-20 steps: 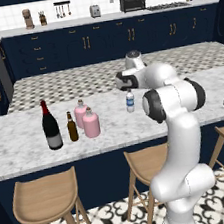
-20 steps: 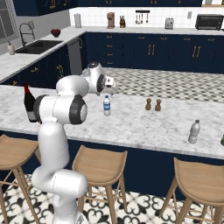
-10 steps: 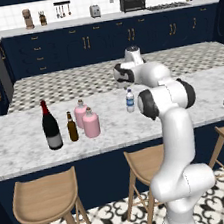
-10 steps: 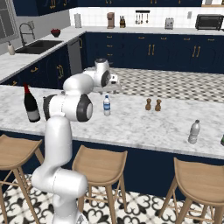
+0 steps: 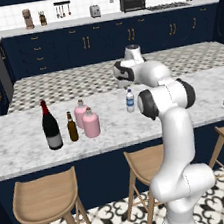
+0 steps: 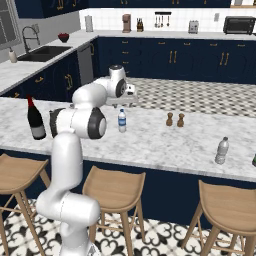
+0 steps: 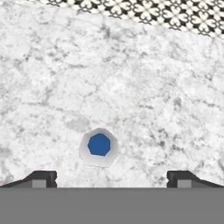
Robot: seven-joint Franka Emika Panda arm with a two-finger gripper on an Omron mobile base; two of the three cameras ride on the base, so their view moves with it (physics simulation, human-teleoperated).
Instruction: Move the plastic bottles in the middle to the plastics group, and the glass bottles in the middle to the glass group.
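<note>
Blue-labelled water bottle [image 7: 99, 147] upright, below wide-spread pincer [image 7: 112, 178], left of centre

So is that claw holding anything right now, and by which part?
Nothing is held. The claw is open, hovering above the blue-labelled water bottle, which stands alone on the marble counter, its top between the fingertips from above.

Arm folded up from the base, elbow bent high, forearm reaching forward, wrist turned straight down. Gripper [image 7: 112, 177] pointing downward, jaws spread wide, one dark fingertip [image 7: 41, 177] far out at each side, nothing clasped between them.
</note>
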